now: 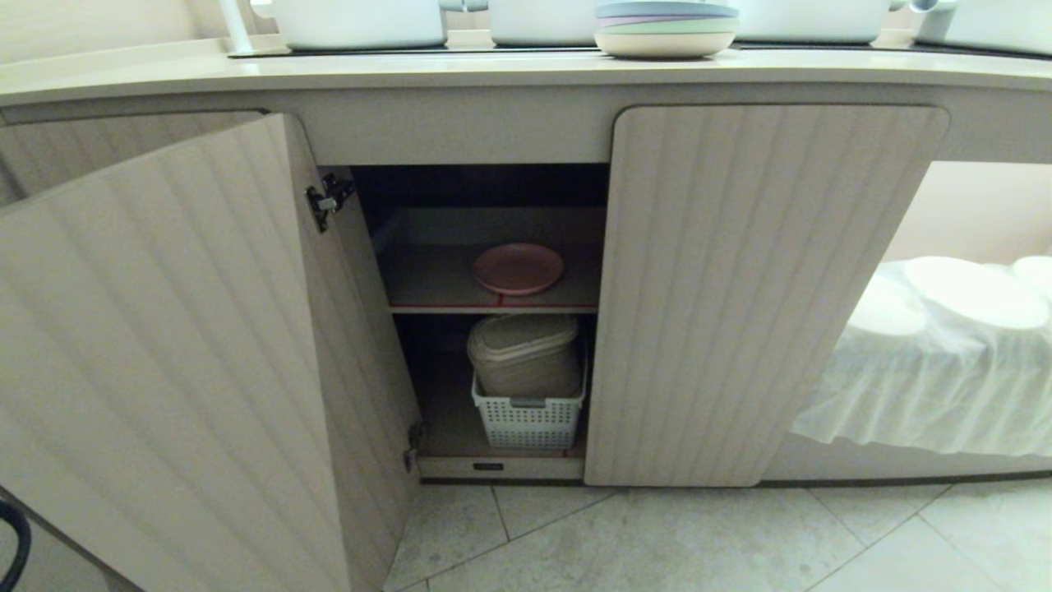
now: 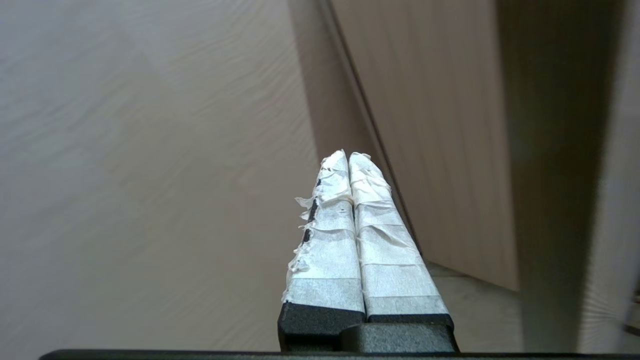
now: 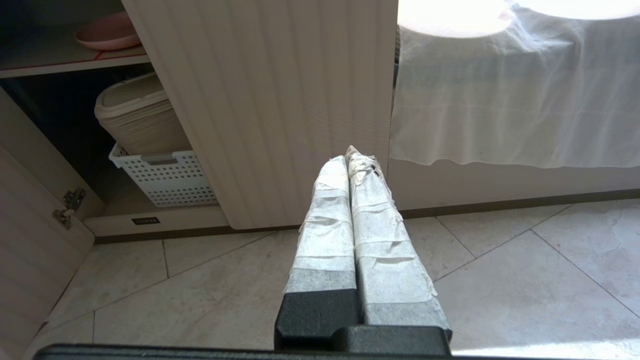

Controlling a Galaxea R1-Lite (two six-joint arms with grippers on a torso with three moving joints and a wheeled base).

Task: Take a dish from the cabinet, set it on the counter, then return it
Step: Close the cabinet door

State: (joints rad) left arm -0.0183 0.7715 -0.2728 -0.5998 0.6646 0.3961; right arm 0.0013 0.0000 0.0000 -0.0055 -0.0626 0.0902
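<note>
The dish (image 1: 518,268) sits on the cabinet (image 1: 772,288)'s red-edged upper shelf, above the white basket (image 1: 530,419). The left gripper (image 2: 348,156), fingers pressed together, faces the open left door (image 1: 164,370); it should clear that door, spread wide, then reach in level. The right gripper (image 3: 352,154), also closed, is low before the shut door.

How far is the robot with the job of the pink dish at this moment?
Done: the left cabinet door stands open. The pink dish lies on the upper shelf, untouched. In hand: nothing; the left gripper is shut and empty beside the door, the right gripper shut, low above the floor. Left: taking the dish, setting it on the counter, returning it.
</note>
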